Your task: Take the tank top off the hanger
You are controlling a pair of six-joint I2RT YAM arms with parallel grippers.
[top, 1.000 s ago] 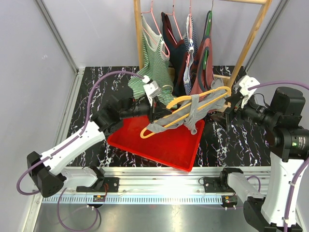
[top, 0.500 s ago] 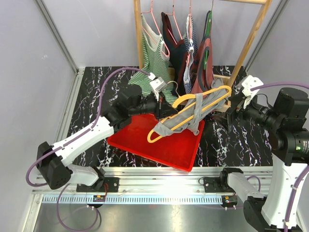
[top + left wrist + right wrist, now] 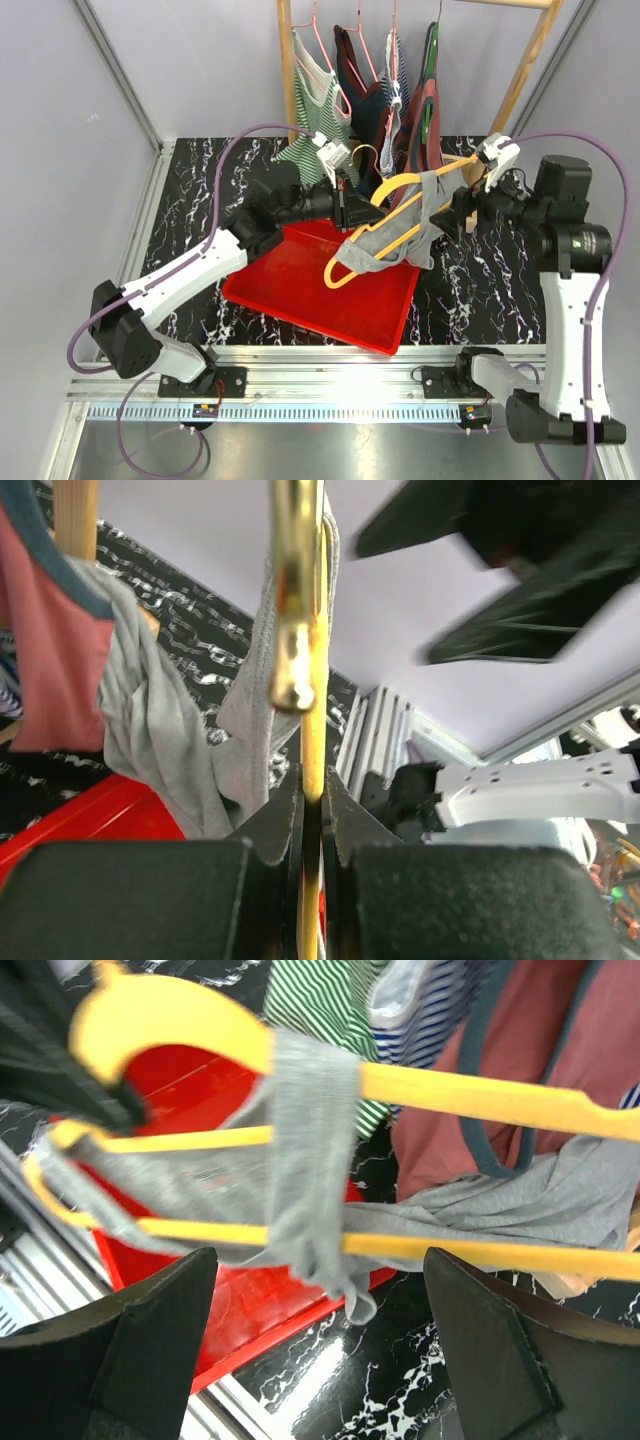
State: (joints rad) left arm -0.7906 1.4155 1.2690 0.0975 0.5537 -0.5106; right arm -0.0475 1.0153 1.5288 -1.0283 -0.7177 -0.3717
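Observation:
A grey tank top (image 3: 405, 235) hangs bunched on a yellow hanger (image 3: 395, 188), which is held tilted above the red tray (image 3: 290, 285). My left gripper (image 3: 358, 212) is shut on the hanger close to its hook. In the left wrist view the jaws (image 3: 312, 792) pinch the yellow bar, with the hook (image 3: 295, 600) above and the grey cloth (image 3: 165, 745) to the left. My right gripper (image 3: 462, 208) stands open by the hanger's high right end. Seen from the right wrist, its fingers (image 3: 318, 1256) spread wide under the hanger (image 3: 470, 1095), and the tank top's strap (image 3: 310, 1130) is looped over the bars.
A wooden rack (image 3: 286, 70) at the back carries several hung garments, including a green striped top (image 3: 320, 120) and a dusty red one (image 3: 425, 120), close behind the held hanger. The red tray lies on the black marble table (image 3: 480, 285).
My left arm has carried the hanger and tank top up and to the right, toward the rack. The right gripper has swung left and back to the hanger's right end, still open.

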